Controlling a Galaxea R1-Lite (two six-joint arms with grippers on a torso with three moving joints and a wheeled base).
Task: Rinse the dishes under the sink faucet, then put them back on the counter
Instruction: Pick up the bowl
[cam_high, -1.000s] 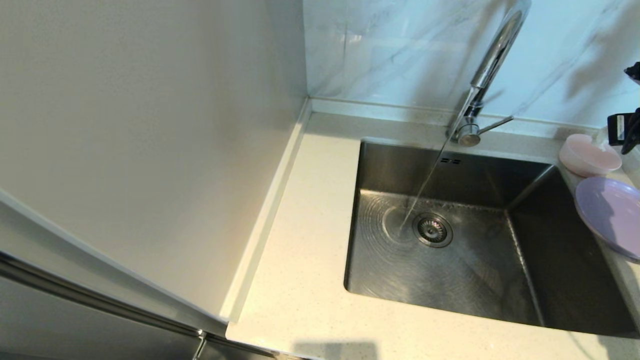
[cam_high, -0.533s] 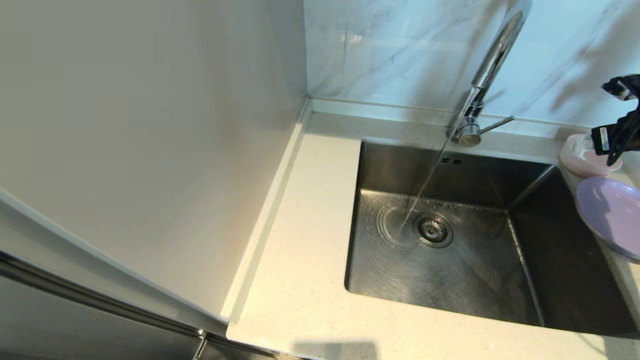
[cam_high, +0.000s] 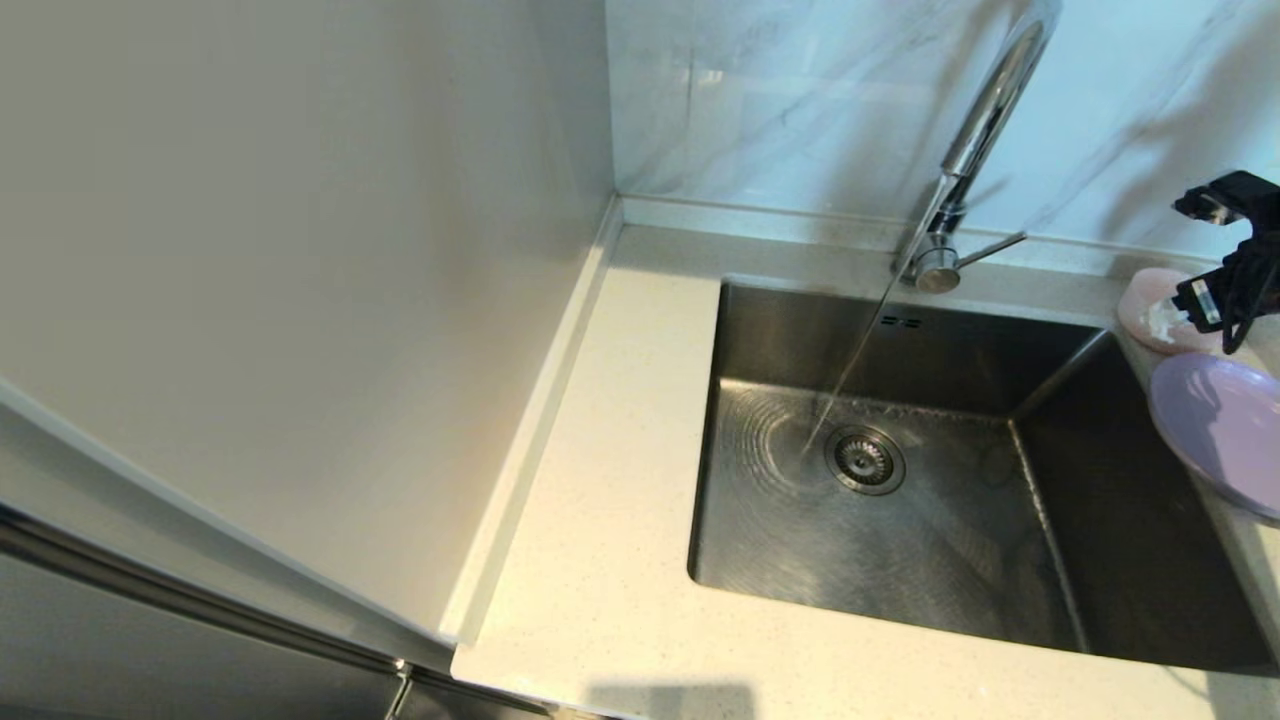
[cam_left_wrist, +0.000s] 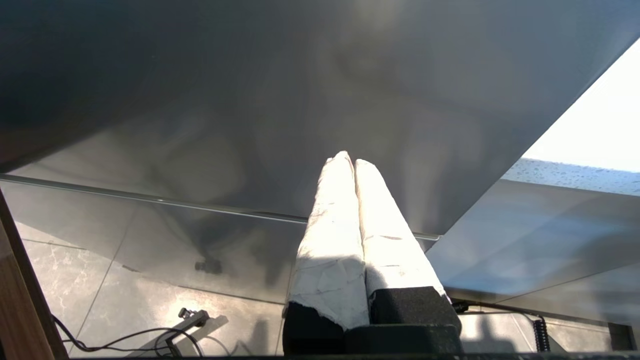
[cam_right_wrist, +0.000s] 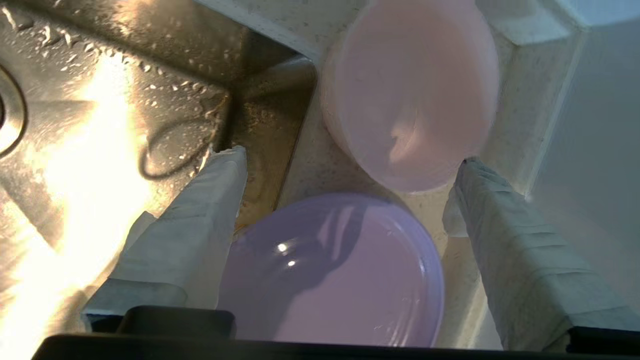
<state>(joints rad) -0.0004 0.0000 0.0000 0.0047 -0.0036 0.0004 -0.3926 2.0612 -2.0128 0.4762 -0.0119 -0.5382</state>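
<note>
We note the right hand (cam_right_wrist: 350, 165) has moved over the pink bowl (cam_right_wrist: 410, 95) (fingers spread, empty); grasp comes next.

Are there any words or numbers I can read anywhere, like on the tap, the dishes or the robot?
No readable text anywhere.
Small white label on the right pincer: too blurred to read.
Tap, pink bowl, purple plate, sink: plain, no writing.
</note>
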